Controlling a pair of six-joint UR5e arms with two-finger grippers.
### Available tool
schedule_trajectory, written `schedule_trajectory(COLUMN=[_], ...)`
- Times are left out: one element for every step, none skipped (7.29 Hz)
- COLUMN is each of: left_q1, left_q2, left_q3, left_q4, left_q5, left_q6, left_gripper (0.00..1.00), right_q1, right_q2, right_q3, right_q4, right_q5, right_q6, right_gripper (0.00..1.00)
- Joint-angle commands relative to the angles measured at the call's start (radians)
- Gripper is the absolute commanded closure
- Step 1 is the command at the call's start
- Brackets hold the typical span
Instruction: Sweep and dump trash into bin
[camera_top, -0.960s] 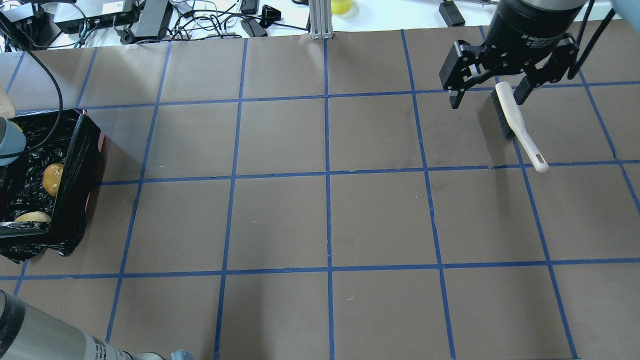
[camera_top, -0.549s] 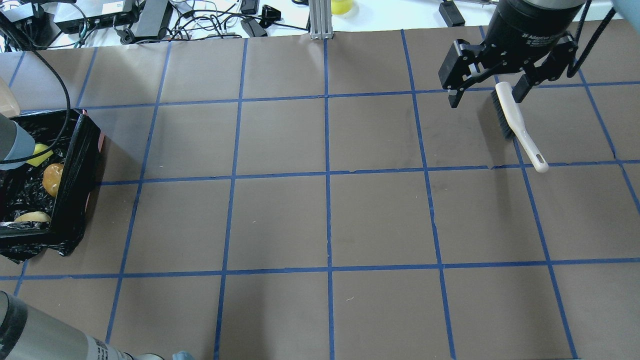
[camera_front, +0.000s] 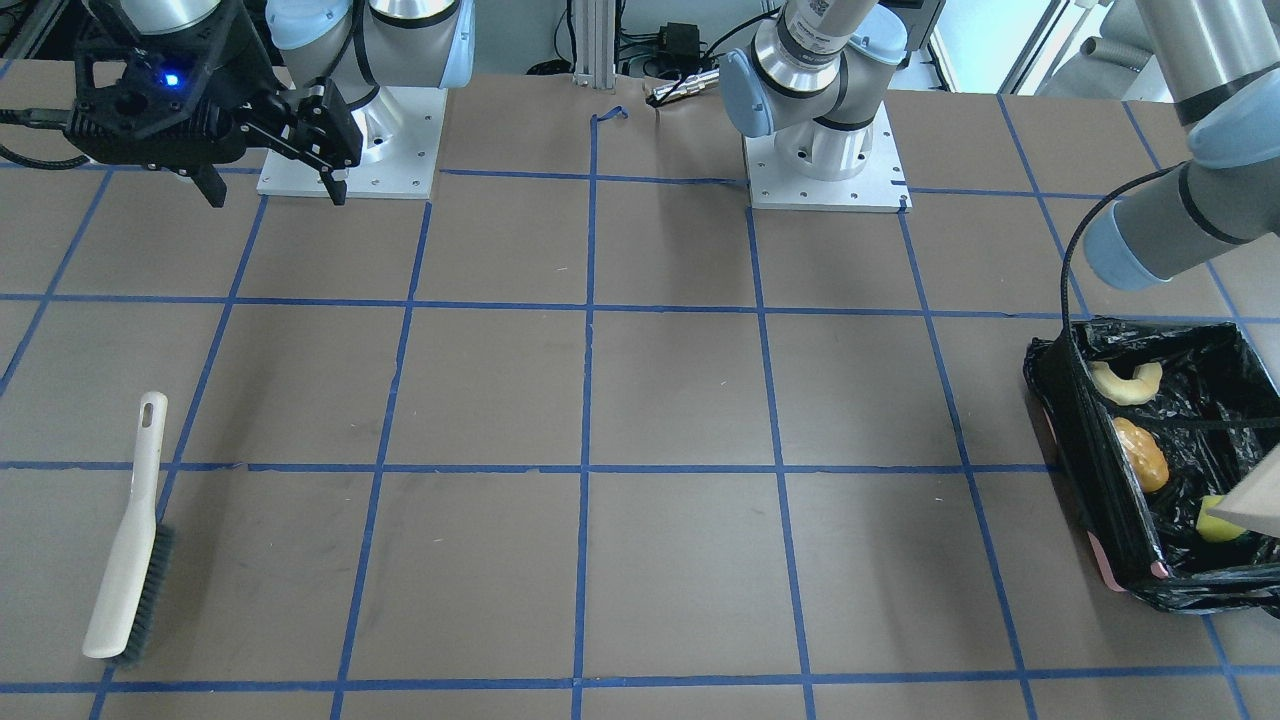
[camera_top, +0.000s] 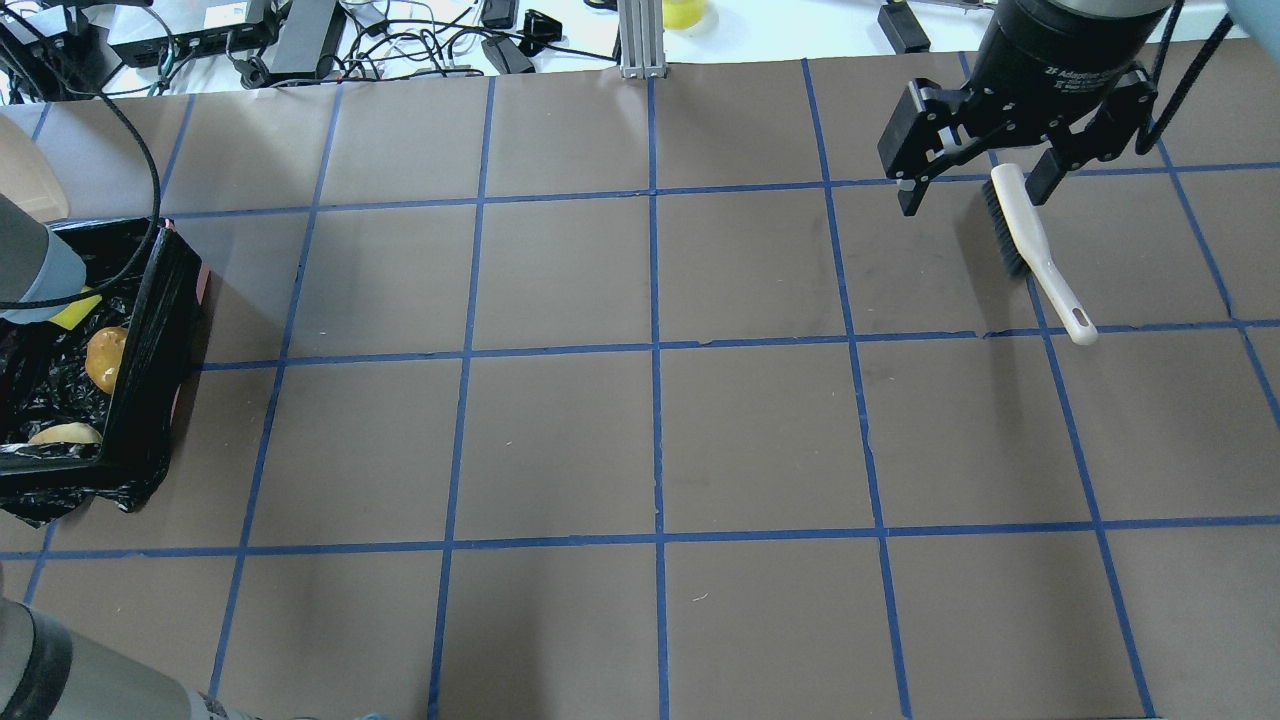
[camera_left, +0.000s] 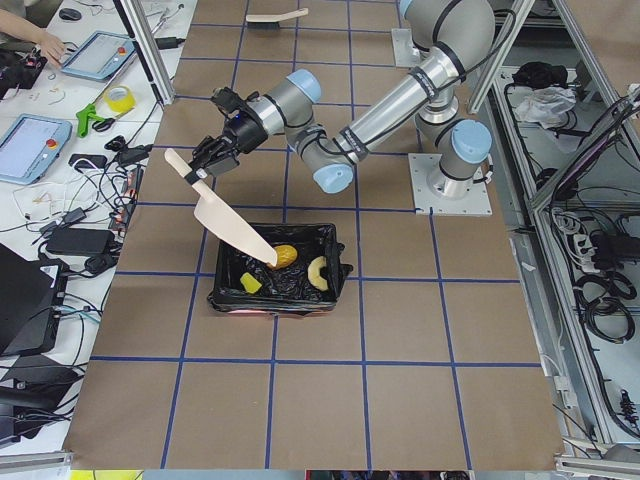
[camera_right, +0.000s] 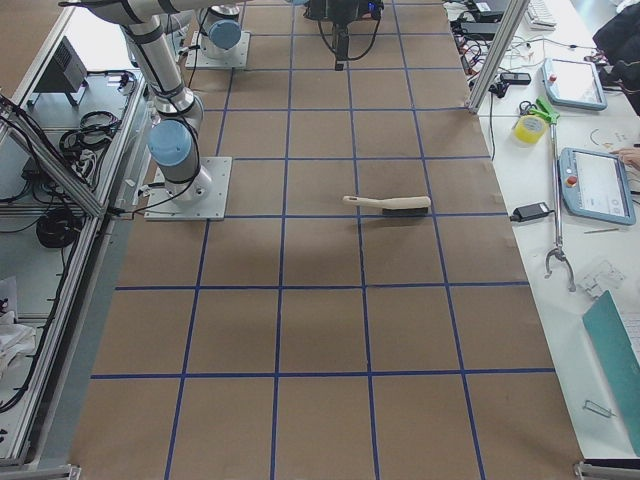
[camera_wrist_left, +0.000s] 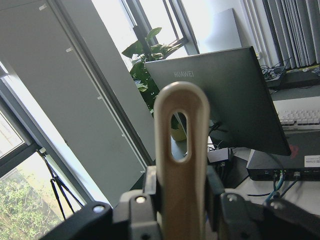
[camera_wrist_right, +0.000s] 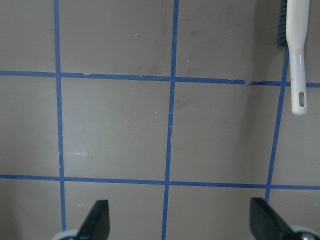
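The bin (camera_top: 150, 330), a box lined with a black bag, stands at the table's left edge; it also shows in the front view (camera_front: 1085, 470) and the left view (camera_left: 228, 296). In it lie the potato-like lump (camera_top: 105, 358) (camera_front: 1140, 452), the croissant piece (camera_top: 65, 434) (camera_front: 1125, 382) and the yellow sponge (camera_top: 75, 308) (camera_front: 1218, 520). My left gripper (camera_wrist_left: 182, 200) is shut on the handle of the beige dustpan (camera_left: 225, 215), which hangs tilted, its lip down over the bin. My right gripper (camera_top: 975, 195) is open and empty, raised above the brush (camera_top: 1035, 250).
The white brush with dark bristles lies flat on the table at the far right (camera_front: 125, 560) (camera_wrist_right: 295, 50). Cables and boxes lie beyond the table's far edge (camera_top: 300, 40). An aluminium post (camera_top: 640, 40) stands at the far middle.
My left arm has moved to the right over the bin, and the yellow sponge now shows inside it. The right gripper and the brush have hardly moved.
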Motion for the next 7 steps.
schedule_trajectory(left_q1=[-0.048,-0.069,-0.108,-0.138,-0.154,-0.162,-0.181], left_q2=[0.038,0.050,0.070,0.070,0.061,0.062,0.064], left_q3=[0.045,0.061,0.091,0.111,0.107,0.102,0.108], left_q4=[-0.227,-0.314,-0.473,-0.586,-0.619,-0.712,-0.822], left_q5=[0.054,0.065,0.109,0.150,0.154,0.145,0.140], left_q6=[-0.114,-0.191,-0.309,-0.427,-0.514,-0.643,-0.779], left_gripper=[1.00,1.00,1.00,1.00,1.00,1.00,1.00], right_q1=[0.000,0.000,0.000,0.000,0.000,0.000,0.000], right_q2=[-0.002,-0.002,0.000,-0.002,-0.002,-0.002,-0.002], right_q3=[-0.002,-0.003,-0.003,-0.003,-0.003,-0.003,-0.003], right_q4=[0.001,0.000,-0.002,-0.002,-0.002,-0.002,0.000], right_q5=[-0.001,-0.002,-0.001,-0.002,-0.001,-0.002,-0.001], right_q6=[0.000,0.000,0.000,0.000,0.000,0.000,0.000], right_gripper=[0.00,0.00,0.00,0.00,0.00,0.00,0.00])
